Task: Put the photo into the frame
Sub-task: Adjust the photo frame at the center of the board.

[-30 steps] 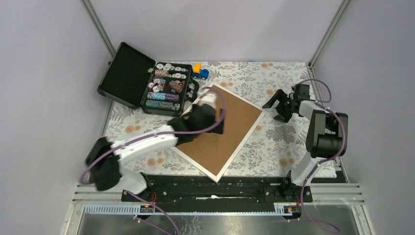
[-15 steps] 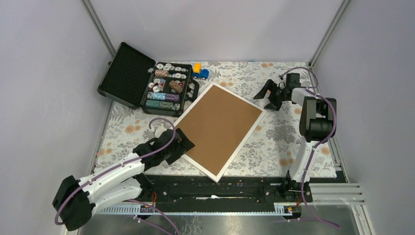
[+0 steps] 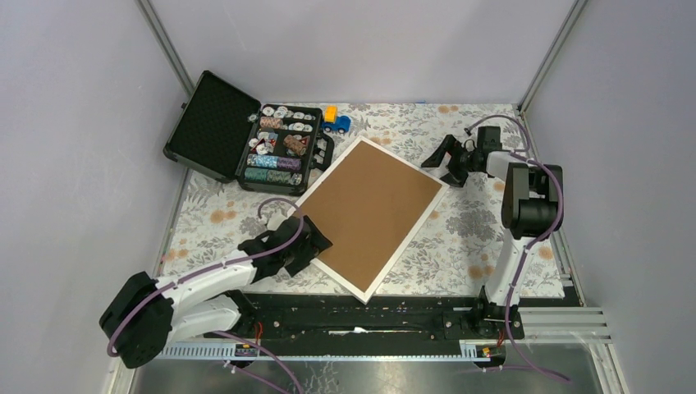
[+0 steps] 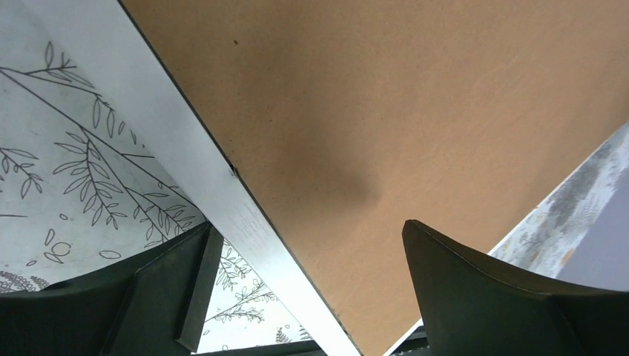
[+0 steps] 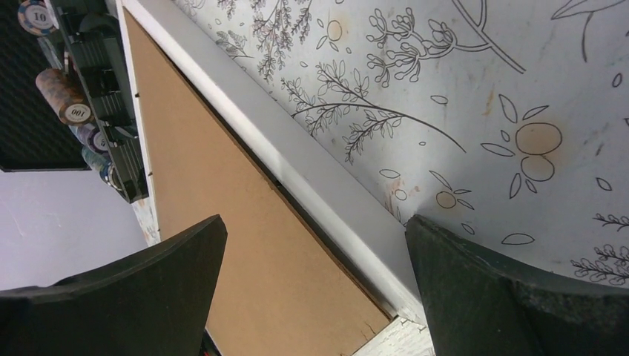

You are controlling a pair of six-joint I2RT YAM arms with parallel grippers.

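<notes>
The frame (image 3: pixel 369 215) lies face down in the middle of the counter (image 3: pixel 484 222), brown back up, white moulding all round. It sits askew: one corner points at the near edge, the opposite corner at the far edge.

The left hand (image 3: pixel 308 246) is at the frame's near-left side. Its fingers are spread wide and hold nothing. In the wrist view the white moulding runs between them, one finger (image 4: pixel 170 289) over the cloth (image 3: pixel 213 217) and the other over the brown back. I cannot tell whether either finger touches the frame.

The right hand (image 3: pixel 443 167) is just off the frame's far-right corner, also spread wide and empty. In its wrist view one finger (image 5: pixel 482 297) is over the cloth and the other over the back.

The cloth is white, printed with leaves and orange flowers, and covers the counter.

At the far-left corner a black case (image 3: pixel 209 123) lies open, its tray close to the frame's far-left side. The tray holds rows of poker chips (image 3: pixel 275 152). One chip (image 5: pixel 33 15) reads "10" and the end of a brown roll (image 5: pixel 76 113) reads "100".

A blue and yellow truck (image 3: pixel 335 121) stands at the far edge, beside the case.
</notes>
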